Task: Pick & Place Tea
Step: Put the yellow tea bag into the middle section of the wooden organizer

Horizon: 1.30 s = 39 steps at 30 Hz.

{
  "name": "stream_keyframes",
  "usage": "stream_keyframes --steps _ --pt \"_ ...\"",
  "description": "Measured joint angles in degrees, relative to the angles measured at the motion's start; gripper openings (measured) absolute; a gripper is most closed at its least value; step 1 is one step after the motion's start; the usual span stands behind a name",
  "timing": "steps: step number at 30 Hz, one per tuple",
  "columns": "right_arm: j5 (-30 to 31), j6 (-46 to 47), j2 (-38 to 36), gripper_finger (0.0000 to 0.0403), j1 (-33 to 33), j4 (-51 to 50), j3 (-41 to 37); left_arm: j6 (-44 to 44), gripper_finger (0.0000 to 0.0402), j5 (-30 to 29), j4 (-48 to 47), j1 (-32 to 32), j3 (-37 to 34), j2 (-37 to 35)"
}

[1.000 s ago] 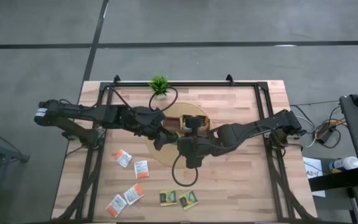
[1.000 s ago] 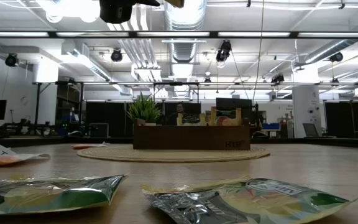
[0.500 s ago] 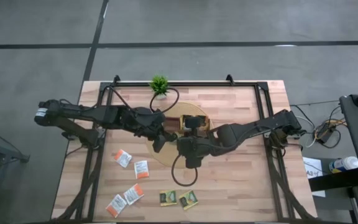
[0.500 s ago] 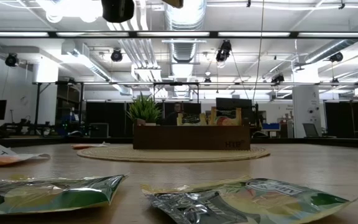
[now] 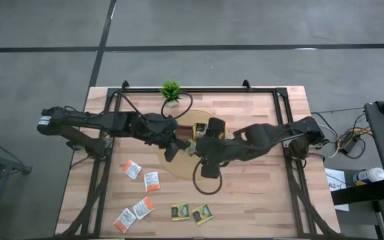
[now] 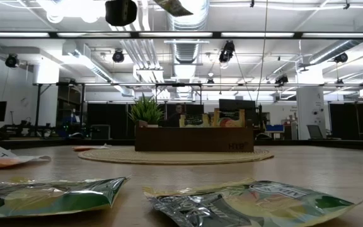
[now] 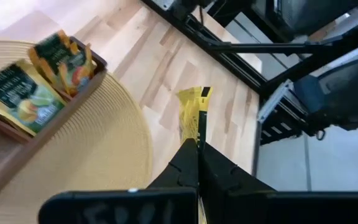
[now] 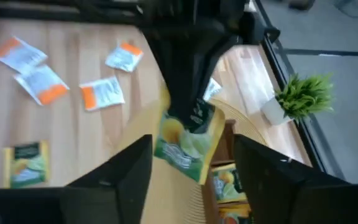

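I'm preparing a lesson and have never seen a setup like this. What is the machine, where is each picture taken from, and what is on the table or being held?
Two dark robot arms work at a wooden table. One picture looks straight down, one sits at tabletop height, and two come from cameras on the wrists. Loose tea sachets lie on the table, beside a round woven mat bearing a brown tray with sachets in it, and a small plant. The left gripper is shut on a green-and-yellow sachet, held above the mat. The right gripper stands open just before that sachet.
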Motion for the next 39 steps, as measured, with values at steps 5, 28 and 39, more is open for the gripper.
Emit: stream_keyframes --steps 5,28,39 --pt "-0.60 1.07 -0.22 0.0267 0.24 -3.97 7.34 2.79 0.0000 1.06 -0.14 1.85 0.00 0.00" --pt "-0.74 7.36 -12.11 0.0279 0.35 -21.50 11.83 23.00 0.0000 12.23 -4.84 13.45 9.96 12.31" --pt "-0.71 8.84 -18.35 0.0256 0.35 -24.39 11.80 36.33 0.0000 14.04 -16.94 18.31 21.79 24.38"
